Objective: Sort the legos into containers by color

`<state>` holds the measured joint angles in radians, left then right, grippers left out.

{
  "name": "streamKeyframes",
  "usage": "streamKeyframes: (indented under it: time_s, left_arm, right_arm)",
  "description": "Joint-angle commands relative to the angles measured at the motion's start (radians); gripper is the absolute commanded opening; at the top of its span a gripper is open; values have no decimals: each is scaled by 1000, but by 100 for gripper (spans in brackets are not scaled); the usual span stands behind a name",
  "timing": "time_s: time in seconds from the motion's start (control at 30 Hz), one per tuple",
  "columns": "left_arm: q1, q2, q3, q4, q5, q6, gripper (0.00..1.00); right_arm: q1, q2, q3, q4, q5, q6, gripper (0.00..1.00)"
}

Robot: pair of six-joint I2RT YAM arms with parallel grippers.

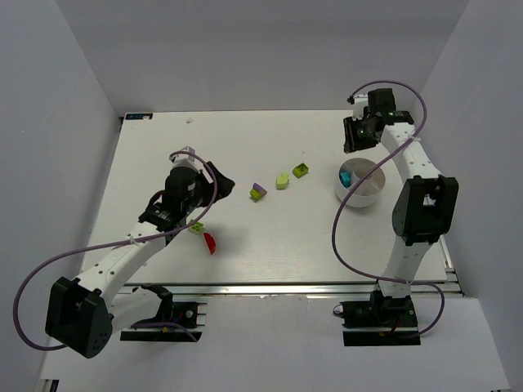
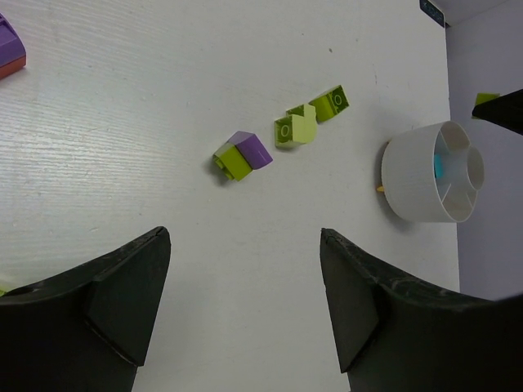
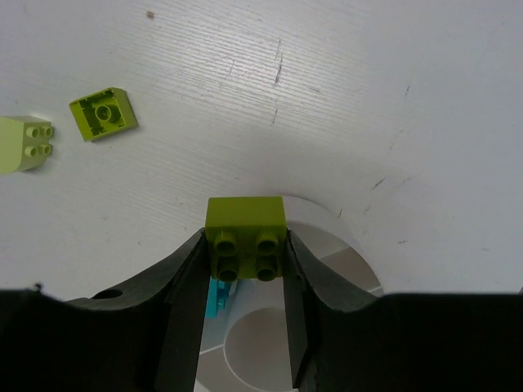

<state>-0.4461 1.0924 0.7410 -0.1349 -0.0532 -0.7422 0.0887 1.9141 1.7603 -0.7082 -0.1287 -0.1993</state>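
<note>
Right fingers (image 3: pixel 186 310) are clamped on a lime brick (image 3: pixel 245 233), studs facing the wrist camera, and it's hanging right over the far rim of the white bowl (image 1: pixel 365 194). A cyan brick (image 3: pixel 217 298) sits in the wedge just on the wrist side of it. I honestly can't tell which wedge the lime one would drop into from here. Left fingers (image 2: pixel 122 286) are spread wide and holding nothing above the tabletop (image 1: pixel 270 237), well away from the bowl, with a purple-and-green brick (image 2: pixel 243 154) ahead of them.
</note>
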Motion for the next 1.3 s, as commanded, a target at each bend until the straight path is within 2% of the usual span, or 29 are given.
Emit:
streamKeyframes:
  time_s: [0.0, 0.4, 0.6, 0.73, 1.0, 1.1, 1.27]
  left_arm:
    - [4, -2, -3, 23, 19, -5, 83]
    - [4, 9, -2, 27, 21, -5, 83]
    - [4, 27, 9, 40, 44, 4, 83]
    - [4, 38, 12, 50, 90, 14, 83]
    - [0, 67, 29, 78, 124, 27, 83]
    - [-14, 96, 47, 87, 128, 36, 82]
    - [-80, 228, 165, 72, 104, 105, 80]
  right_arm:
    - [-7, -9, -18, -7, 15, 34, 0]
    - [-23, -9, -55, -23, 38, 14, 1]
    - [-30, -1, -64, -20, 38, 9, 14]
    - [-38, 13, -55, -19, 46, 0, 29]
    - [-50, 19, -42, -37, 31, -12, 39]
    - [-52, 3, -36, -42, 18, -20, 52]
    - [-56, -23, -10, -53, -8, -37, 64]
